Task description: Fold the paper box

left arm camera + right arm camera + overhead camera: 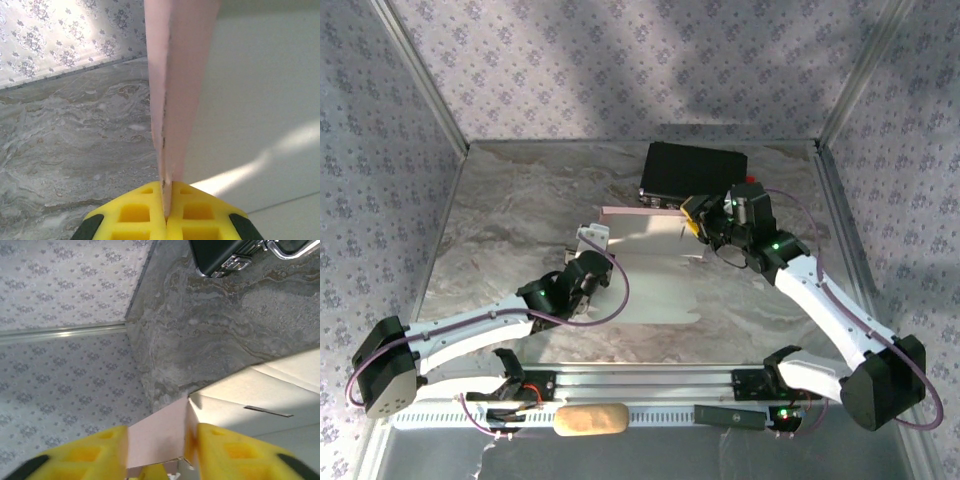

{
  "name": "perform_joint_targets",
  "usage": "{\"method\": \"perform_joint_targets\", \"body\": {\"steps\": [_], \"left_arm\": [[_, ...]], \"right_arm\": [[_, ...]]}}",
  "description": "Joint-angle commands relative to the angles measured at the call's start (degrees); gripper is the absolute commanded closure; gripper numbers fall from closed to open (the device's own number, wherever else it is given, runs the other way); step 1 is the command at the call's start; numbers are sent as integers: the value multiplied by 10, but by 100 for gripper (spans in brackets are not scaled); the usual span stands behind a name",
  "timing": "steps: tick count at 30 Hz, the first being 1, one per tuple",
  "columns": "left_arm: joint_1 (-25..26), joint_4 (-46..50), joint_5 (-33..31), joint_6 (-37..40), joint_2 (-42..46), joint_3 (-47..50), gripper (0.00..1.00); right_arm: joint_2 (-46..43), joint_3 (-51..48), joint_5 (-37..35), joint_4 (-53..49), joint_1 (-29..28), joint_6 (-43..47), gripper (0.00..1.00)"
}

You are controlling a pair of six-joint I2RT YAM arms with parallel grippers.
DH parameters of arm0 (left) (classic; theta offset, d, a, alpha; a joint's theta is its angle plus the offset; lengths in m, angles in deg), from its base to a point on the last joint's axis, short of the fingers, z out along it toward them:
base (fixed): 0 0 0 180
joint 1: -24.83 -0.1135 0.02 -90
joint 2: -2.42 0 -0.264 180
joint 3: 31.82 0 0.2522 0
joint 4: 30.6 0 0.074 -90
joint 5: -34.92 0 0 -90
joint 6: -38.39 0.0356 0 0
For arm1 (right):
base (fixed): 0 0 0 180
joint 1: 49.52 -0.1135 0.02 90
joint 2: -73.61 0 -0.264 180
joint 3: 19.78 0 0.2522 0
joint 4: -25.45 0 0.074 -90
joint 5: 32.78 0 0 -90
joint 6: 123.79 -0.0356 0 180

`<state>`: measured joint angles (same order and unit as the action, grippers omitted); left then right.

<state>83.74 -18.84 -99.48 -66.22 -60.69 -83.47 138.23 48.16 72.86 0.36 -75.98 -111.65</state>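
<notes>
Your left arm reaches low across the bench (500, 220) from its base at the near left, elbow down and forearm angled toward the middle. Its left hand (592, 240) meets the far-left corner of the paper box (650, 280). From the left wrist, that hand (166, 202) has its yellow pads together, clamped on the edge of a pink flap that stands upright out of them, with the box's pale face (260, 100) spreading away beside it. Your right arm climbs from the near right, bends at the elbow and turns inward, putting the right hand (698, 222) at the box's far-right corner, just in front of the black hard case (692, 172). Seen from the right wrist, the right hand (160, 432) has its pads apart, with a small pink flap (157, 437) standing broadside between them. The box lies mid-bench, mostly flat, pale side up.
</notes>
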Motion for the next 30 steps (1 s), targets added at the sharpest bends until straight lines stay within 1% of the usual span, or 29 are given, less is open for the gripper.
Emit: {"method": "perform_joint_targets", "body": {"steps": [1, 3, 4, 5, 7, 9, 11, 13, 17, 20, 26, 30], "left_arm": [[4, -19, -9, -7, 9, -9, 100], [-3, -17, -6, -9, 25, -4, 100], [-6, -16, -3, -9, 34, 0, 100], [-9, -16, 1, -9, 45, 4, 100], [-13, -19, 10, -4, 64, 13, 100], [-14, -22, 15, 5, 75, 19, 100], [-16, -23, 21, 14, 81, 23, 100], [-17, -24, 26, 19, 84, 23, 100], [-19, -16, 25, 21, 80, 15, 100], [-20, -15, 28, 23, 75, 10, 100], [-20, -12, 35, 23, 70, 8, 100], [-20, -13, 35, 24, 70, 8, 100]], "right_arm": [[-65, 21, -35, -63, 5, 30, 47], [-136, -6, -86, -114, 8, 60, 45], [-166, -25, -100, -126, 11, 69, 43], [-199, -49, -104, -138, 16, 75, 44], [-246, -101, -100, -147, 24, 78, 50], [-262, -155, -74, -123, 22, 69, 53], [-248, -200, -44, -76, 15, 51, 58], [-216, -215, -35, -28, -1, 51, 61], [-142, -177, -47, -28, -28, 89, 61], [-103, -176, -48, -10, -39, 95, 61], [-65, -181, -43, 40, -50, 94, 62], [-49, -170, -46, 39, -58, 98, 65]]}}
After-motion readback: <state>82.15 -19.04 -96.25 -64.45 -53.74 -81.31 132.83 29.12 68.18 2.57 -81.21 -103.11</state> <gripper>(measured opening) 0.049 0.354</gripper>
